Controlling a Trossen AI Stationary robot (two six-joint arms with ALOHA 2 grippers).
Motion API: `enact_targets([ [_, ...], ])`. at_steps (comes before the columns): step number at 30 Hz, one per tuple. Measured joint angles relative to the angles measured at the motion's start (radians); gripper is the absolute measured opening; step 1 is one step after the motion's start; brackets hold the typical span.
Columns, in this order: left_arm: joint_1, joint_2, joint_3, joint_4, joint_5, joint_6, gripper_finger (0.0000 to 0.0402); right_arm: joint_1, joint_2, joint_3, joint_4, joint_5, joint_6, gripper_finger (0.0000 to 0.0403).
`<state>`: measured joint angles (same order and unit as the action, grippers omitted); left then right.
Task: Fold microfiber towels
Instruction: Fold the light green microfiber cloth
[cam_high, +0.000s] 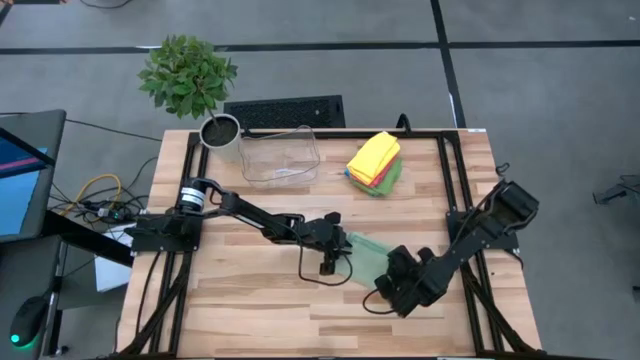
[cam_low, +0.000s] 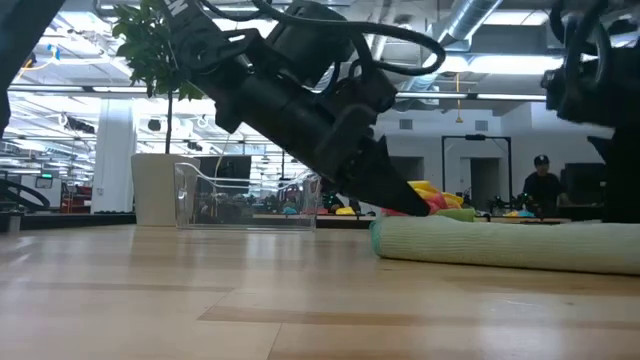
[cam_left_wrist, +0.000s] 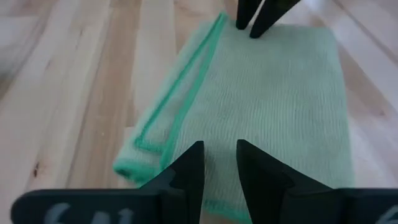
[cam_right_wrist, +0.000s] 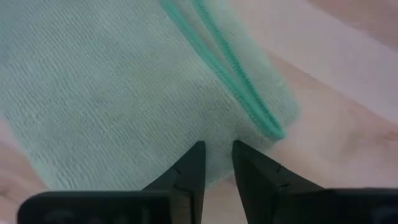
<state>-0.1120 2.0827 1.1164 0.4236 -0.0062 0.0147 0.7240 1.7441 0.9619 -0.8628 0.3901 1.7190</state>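
With both the left gripper (cam_left_wrist: 221, 163) and right gripper (cam_right_wrist: 216, 163) narrowly parted, only the right one holding the folded sage towel (cam_high: 368, 255) mid-table, a careless pinch could drag its layers apart.

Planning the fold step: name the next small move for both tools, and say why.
Probably keep the right tool closed and close the left on the sage towel: the left tool and right tool each sit at a towel edge, fingers slightly apart, only the right one gripping. Then lift to fold again.

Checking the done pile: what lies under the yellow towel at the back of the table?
Under the yellow towel, pink/red and bright green edges of the stack stick out. How many cloths lie beneath cannot be counted; the top one covers them.
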Motion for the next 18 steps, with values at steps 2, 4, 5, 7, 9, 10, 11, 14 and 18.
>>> enact_targets([
  [2, 0.0, 0.0, 0.0, -0.014, 0.0, 0.002, 0.0081, -0.003, 0.022, 0.002, 0.011, -0.012, 0.001, 0.0104],
  [4, -0.001, 0.0, 0.0, -0.02, 0.006, -0.002, 0.0077, -0.009, 0.028, 0.002, -0.004, -0.018, -0.011, 0.0102],
  [5, -0.002, 0.0, 0.0, -0.03, 0.006, -0.002, 0.0075, -0.014, 0.028, 0.002, -0.006, -0.019, -0.024, 0.0102],
  [7, -0.002, 0.011, 0.0, -0.054, -0.001, -0.011, 0.0072, -0.032, 0.029, 0.002, -0.016, -0.02, -0.063, 0.0102],
  [9, -0.002, 0.013, -0.001, -0.087, -0.012, -0.032, 0.0068, -0.059, 0.028, 0.002, -0.03, -0.019, -0.114, 0.0102],
  [10, -0.002, 0.013, 0.0, -0.096, -0.02, -0.042, 0.0066, -0.075, 0.028, 0.002, -0.03, -0.021, -0.14, 0.0102],
  [11, -0.002, 0.019, 0.0, -0.099, -0.033, -0.053, 0.0064, -0.088, 0.028, 0.001, -0.029, -0.021, -0.168, 0.0102],
  [14, -0.003, 0.024, 0.002, -0.12, -0.081, -0.079, 0.0056, -0.135, 0.028, -0.002, -0.03, -0.021, -0.253, 0.0102],
  [18, 0.001, 0.01, 0.003, -0.182, -0.095, -0.099, 0.0043, -0.21, 0.028, -0.015, 0.006, -0.01, -0.37, 0.0102],
])
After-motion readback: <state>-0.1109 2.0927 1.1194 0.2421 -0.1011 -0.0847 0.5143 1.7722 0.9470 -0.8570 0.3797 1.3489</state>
